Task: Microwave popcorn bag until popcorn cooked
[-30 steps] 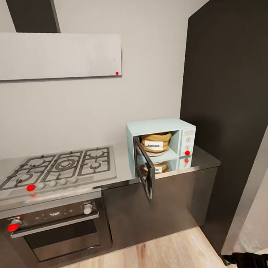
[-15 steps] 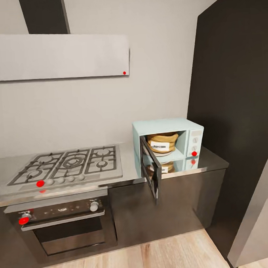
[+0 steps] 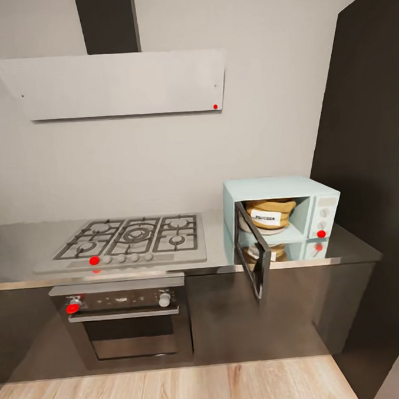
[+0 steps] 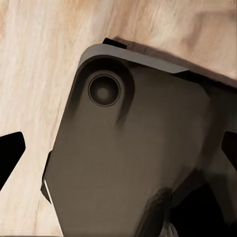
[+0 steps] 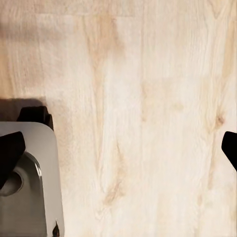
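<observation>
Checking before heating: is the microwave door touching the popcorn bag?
Apart. The head view shows the microwave door swung open, clear of the popcorn bag inside.

- Black fingertips (image 4: 11, 153) at the edges of the left wrist view.
- Dark grey base plate (image 4: 133, 148), rounded corners, one round recessed socket (image 4: 103, 90).
- Black fingertips (image 5: 10, 150) in the right wrist view; pale grey rounded base corner (image 5: 34, 182).

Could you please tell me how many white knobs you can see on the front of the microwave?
2: both sit on the microwave's control panel right of the open door, an upper knob and a lower knob above the round red light.
</observation>
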You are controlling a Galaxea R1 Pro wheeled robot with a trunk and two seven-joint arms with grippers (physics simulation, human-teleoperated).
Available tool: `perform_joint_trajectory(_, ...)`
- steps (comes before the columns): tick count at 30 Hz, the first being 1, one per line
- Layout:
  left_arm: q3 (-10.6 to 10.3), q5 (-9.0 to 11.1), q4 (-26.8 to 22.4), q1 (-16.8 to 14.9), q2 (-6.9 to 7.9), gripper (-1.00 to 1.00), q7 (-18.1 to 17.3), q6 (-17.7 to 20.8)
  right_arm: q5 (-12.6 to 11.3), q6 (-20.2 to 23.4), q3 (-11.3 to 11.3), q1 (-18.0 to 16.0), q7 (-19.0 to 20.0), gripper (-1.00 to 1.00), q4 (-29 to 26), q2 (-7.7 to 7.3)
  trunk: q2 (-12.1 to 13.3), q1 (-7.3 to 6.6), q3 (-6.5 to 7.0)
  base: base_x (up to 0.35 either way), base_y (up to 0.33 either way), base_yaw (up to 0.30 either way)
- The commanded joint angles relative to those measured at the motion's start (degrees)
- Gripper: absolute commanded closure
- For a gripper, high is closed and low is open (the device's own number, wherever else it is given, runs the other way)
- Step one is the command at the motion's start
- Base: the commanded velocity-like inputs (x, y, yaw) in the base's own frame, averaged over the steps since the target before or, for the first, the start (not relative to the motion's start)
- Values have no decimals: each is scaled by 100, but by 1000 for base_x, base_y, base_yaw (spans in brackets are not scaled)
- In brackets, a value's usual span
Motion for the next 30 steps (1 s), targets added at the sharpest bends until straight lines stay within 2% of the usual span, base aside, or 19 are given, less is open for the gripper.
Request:
perform_joint_trajectory(1,11,18,1,-2,-4,-100,12,-16,75,-12,-44,-8,-15,-100,12,10,-4,0,-6,0,0,173)
perform_joint_trajectory(5,-11,-12,-6,-2,-10,-100,9,-21,80,-168,-48,-8,12,-100,12,29,-4,0,-6,0,0,47)
perform_joint_trajectory(12,-10,-14,1,-2,-36,-100,16,-19,92,-196,-44,34,16,-100,12,31,-4,0,-6,17,-19,2)
perform_joint_trajectory(30,-22,11,19,-2,-37,-100,21,23,88,-181,-51,84,25,-100,12,19,-4,0,-6,170,-222,0)
